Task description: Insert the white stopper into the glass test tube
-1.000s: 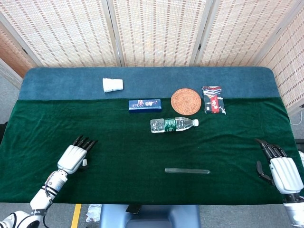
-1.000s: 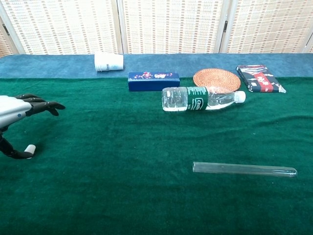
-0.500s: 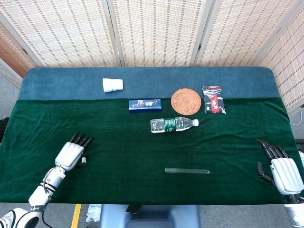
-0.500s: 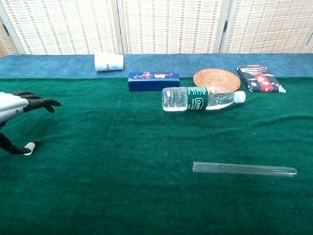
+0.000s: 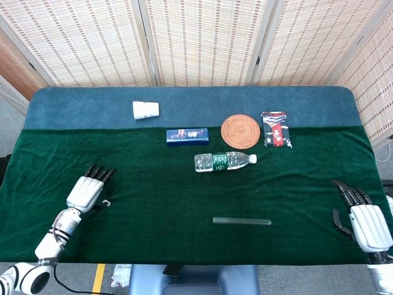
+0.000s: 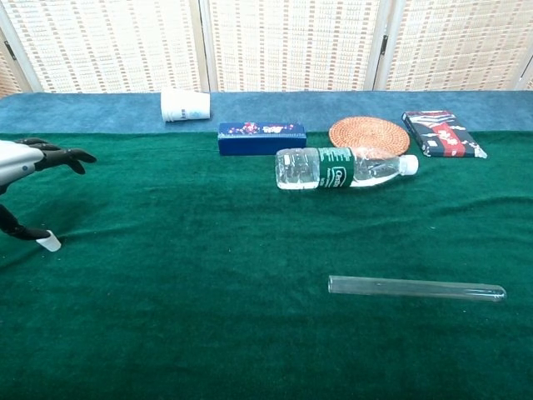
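Observation:
The glass test tube lies flat on the green cloth, front and right of centre, with nothing touching it. The small white stopper sits at the far left on the cloth. My left hand hovers over it with its fingers stretched out forward; only the thumb tip touches the stopper, and no finger closes on it. My right hand is held raised near the front right corner, fingers apart and empty, far from the tube. The chest view does not show it.
A water bottle lies on its side behind the tube. Further back are a blue box, a round woven coaster, a dark packet and a tipped paper cup.
My left hand has drawn left and back along the cloth, and the stopper at its thumb tip has shifted slightly with it. The right hand and the tube have stayed put.

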You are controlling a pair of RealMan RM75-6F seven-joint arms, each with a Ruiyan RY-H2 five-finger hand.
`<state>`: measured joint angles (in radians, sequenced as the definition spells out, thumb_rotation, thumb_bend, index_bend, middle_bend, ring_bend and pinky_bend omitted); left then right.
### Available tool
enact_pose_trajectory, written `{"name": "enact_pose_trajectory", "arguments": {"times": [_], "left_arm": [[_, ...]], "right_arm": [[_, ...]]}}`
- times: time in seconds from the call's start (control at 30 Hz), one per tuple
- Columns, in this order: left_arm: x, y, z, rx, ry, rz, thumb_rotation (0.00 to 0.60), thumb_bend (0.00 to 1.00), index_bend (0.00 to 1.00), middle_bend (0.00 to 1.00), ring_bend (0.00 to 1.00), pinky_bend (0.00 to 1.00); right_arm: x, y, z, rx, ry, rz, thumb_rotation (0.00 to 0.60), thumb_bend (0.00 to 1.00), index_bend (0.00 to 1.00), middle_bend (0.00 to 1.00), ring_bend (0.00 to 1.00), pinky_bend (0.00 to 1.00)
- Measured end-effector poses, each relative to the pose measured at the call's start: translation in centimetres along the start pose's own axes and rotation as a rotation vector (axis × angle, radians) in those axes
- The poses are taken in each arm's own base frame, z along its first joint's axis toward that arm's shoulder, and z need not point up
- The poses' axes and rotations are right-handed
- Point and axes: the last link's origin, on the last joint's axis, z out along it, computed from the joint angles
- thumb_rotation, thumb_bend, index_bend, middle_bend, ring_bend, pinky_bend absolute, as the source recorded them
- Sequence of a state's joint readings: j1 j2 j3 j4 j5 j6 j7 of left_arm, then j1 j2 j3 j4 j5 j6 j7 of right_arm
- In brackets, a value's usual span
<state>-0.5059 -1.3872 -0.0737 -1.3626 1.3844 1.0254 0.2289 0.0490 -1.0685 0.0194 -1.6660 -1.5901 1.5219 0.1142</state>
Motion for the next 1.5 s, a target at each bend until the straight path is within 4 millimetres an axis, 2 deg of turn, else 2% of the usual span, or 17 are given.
{"name": "enact_pose_trajectory", "arguments": {"times": [0.3, 0.43, 0.5, 0.57, 0.63, 0.7, 0.8, 0.97, 1.1, 1.5], "left_arm": [[0.3, 0.0, 0.3, 0.007, 0.013, -0.006, 0.6, 0.22, 0.1, 0.2, 0.1, 0.0], [1.0, 0.0, -0.2, 0.003, 0.04, -0.022, 0.6, 0.22, 0.11, 0.2, 0.1, 0.0], [1.5, 0.1, -0.6, -0.002, 0.056, -0.033, 0.6, 0.22, 0.15, 0.21, 0.13, 0.02], [2.2, 0.0, -1.2, -0.012, 0.084, -0.032, 0.6, 0.23, 0.22, 0.27, 0.2, 0.1], [2.5, 0.0, -1.8, -0.024, 0.103, -0.01, 0.6, 0.25, 0.34, 0.38, 0.33, 0.27], [2.6, 0.1, -2.3, -0.04, 0.105, 0.018, 0.6, 0.25, 0.41, 0.48, 0.43, 0.4], [2.2, 0.3, -3.2, -0.06, 0.082, 0.052, 0.6, 0.28, 0.45, 0.68, 0.61, 0.63], [1.3, 0.5, -3.3, -0.069, 0.039, 0.055, 0.6, 0.29, 0.47, 0.91, 0.8, 0.76], [0.6, 0.6, -2.9, -0.065, 0.032, 0.039, 0.6, 0.29, 0.47, 0.96, 0.85, 0.79], [-0.7, 0.7, -2.1, -0.059, 0.001, 0.02, 0.6, 0.33, 0.47, 0.98, 0.87, 0.8]], "right_arm": [[0.1, 0.0, 0.0, 0.001, 0.003, 0.001, 0.6, 0.66, 0.09, 0.19, 0.21, 0.17], [0.2, 0.1, -0.1, -0.002, 0.007, -0.001, 0.6, 0.66, 0.09, 0.19, 0.21, 0.17], [0.2, 0.1, 0.0, 0.0, 0.008, -0.001, 0.6, 0.66, 0.09, 0.19, 0.21, 0.17], [0.2, 0.0, 0.0, 0.003, 0.008, -0.001, 0.6, 0.66, 0.09, 0.19, 0.21, 0.17], [0.1, 0.0, 0.0, 0.004, 0.006, -0.001, 0.6, 0.66, 0.09, 0.19, 0.21, 0.17], [0.0, 0.0, 0.1, 0.004, 0.002, 0.001, 0.6, 0.66, 0.09, 0.19, 0.21, 0.17], [-0.1, 0.0, 0.1, 0.008, -0.002, 0.0, 0.6, 0.66, 0.09, 0.19, 0.22, 0.17], [0.0, 0.0, 0.1, 0.009, 0.0, 0.0, 0.6, 0.66, 0.09, 0.19, 0.22, 0.17], [-0.1, 0.1, 0.0, 0.006, -0.005, 0.0, 0.6, 0.66, 0.09, 0.2, 0.22, 0.17], [-0.2, 0.2, 0.0, 0.003, -0.008, 0.0, 0.6, 0.66, 0.09, 0.2, 0.22, 0.17]]}}
